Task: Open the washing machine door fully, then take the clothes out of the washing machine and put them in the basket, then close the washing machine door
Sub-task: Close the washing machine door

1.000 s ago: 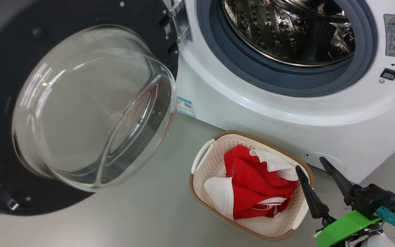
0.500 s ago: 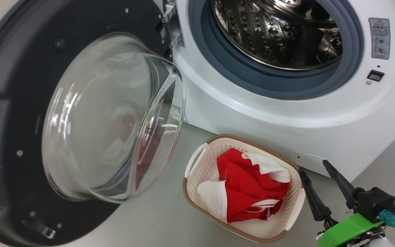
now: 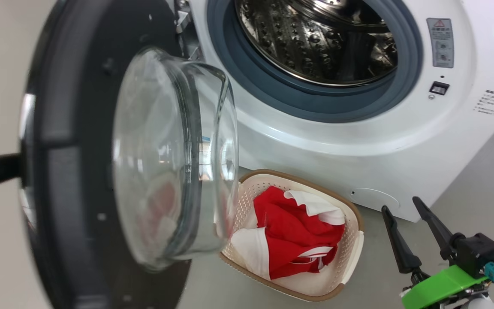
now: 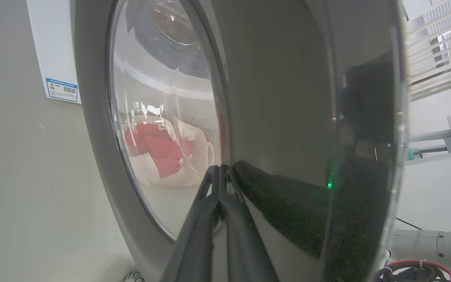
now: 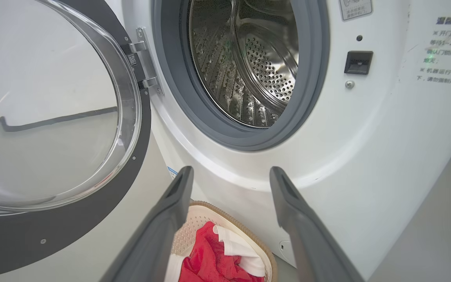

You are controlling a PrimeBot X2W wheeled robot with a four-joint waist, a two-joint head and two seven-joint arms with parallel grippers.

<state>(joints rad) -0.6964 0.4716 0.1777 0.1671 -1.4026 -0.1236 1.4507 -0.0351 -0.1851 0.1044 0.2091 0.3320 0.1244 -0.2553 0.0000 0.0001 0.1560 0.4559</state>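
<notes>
Trouble could start at the left hand [image 4: 219, 171]. Its two long dark fingers were shut tight together, holding nothing. The tips seemed to rest on the shiny black outside of the big round washing machine door [image 4: 288, 98]. That face looked smooth, so I think the tips could slip in a push.

The door stood part way between open and shut. Its bulging clear glass bowl [image 3: 174, 159] hung in front of the near end of the small cream plastic basket with the brown rim [image 3: 302, 180]. The basket sat on the grey floor [image 3: 487, 180], just before the big white washing machine [image 3: 315, 141]. The red and white clothes [image 3: 290, 231] lay heaped inside it. A low door might bump the basket or catch some cloth. I cannot tell how much room there was.

The right hand [image 3: 401, 204] was spread wide and empty, beside the basket. The studded steel drum [image 3: 315, 43] showed no clothes in the part I could see.

The machine had a grey sticker with a red warning triangle [image 3: 440, 43], lines of small Chinese print [image 5: 441, 51] and a blue and white sticker [image 4: 62, 89]. Much of the writing was too small or blurry to read. No brand name could be made out.
</notes>
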